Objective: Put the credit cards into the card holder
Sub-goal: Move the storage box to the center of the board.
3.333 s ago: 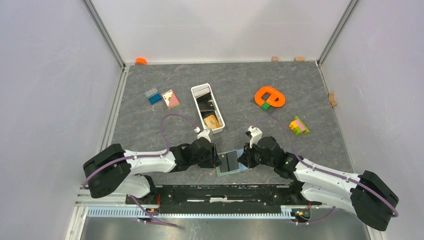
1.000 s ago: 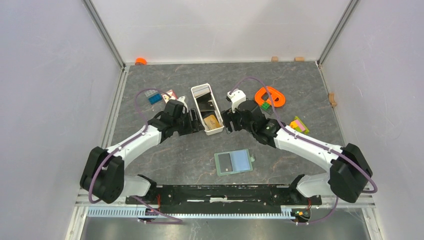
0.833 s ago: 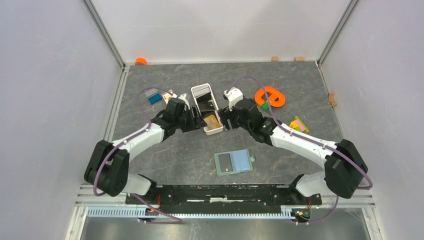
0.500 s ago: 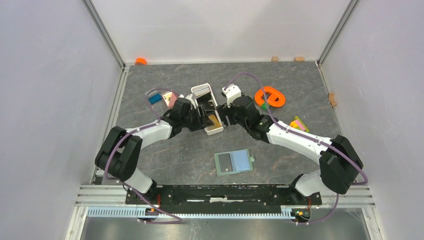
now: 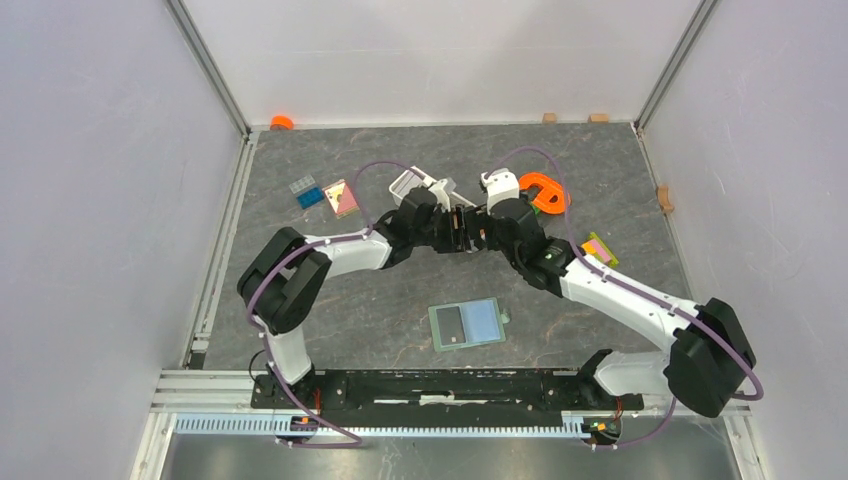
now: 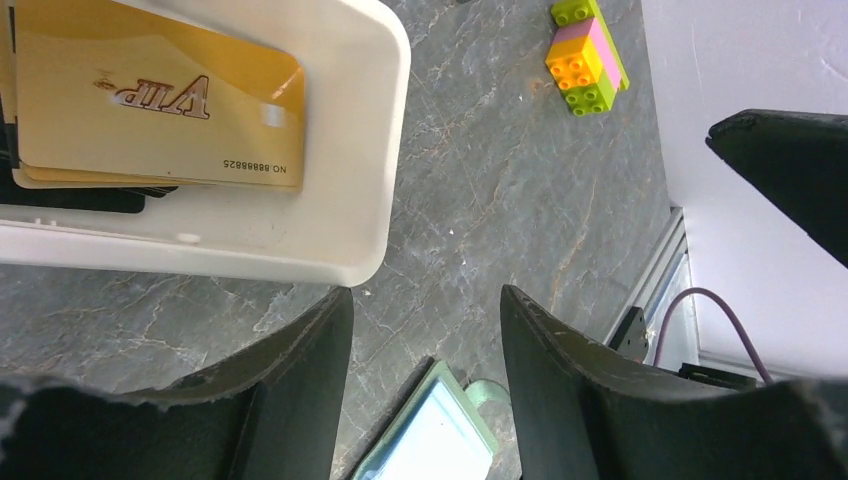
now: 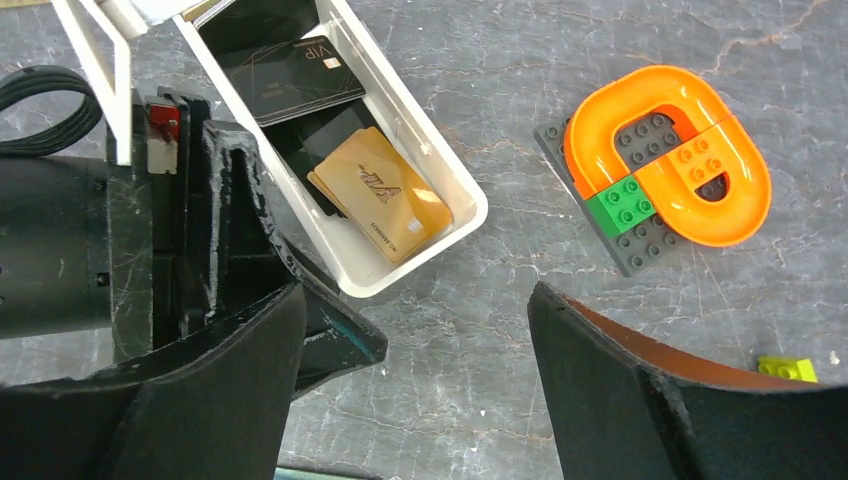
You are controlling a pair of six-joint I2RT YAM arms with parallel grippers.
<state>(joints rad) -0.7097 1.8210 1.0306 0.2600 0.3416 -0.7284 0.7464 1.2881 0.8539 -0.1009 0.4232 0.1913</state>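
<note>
The credit cards lie in a long white tray (image 7: 455, 190): a gold card (image 7: 380, 195) on top, with black cards (image 7: 290, 70) beside and under it. The left wrist view has the same gold card (image 6: 160, 110) in the tray (image 6: 350, 130). The card holder (image 5: 467, 323) lies open near the front, a dark card on its left half and pale blue on its right. My left gripper (image 6: 425, 300) is open and empty, just past the tray's near end. Facing it, my right gripper (image 7: 415, 300) is also open and empty. Both meet over the tray (image 5: 405, 183), hiding most of it.
An orange toy track (image 5: 545, 190) on a grey plate sits right of the tray. A stack of coloured bricks (image 5: 598, 250) lies further right. Blue bricks (image 5: 305, 190) and a pink-yellow tile (image 5: 342, 197) lie to the left. An orange cap (image 5: 282, 122) is at the back wall.
Both arms have risen and moved back from the card holder until their grippers meet above the tray. The left jaws have opened wider. The card holder has stayed put.
</note>
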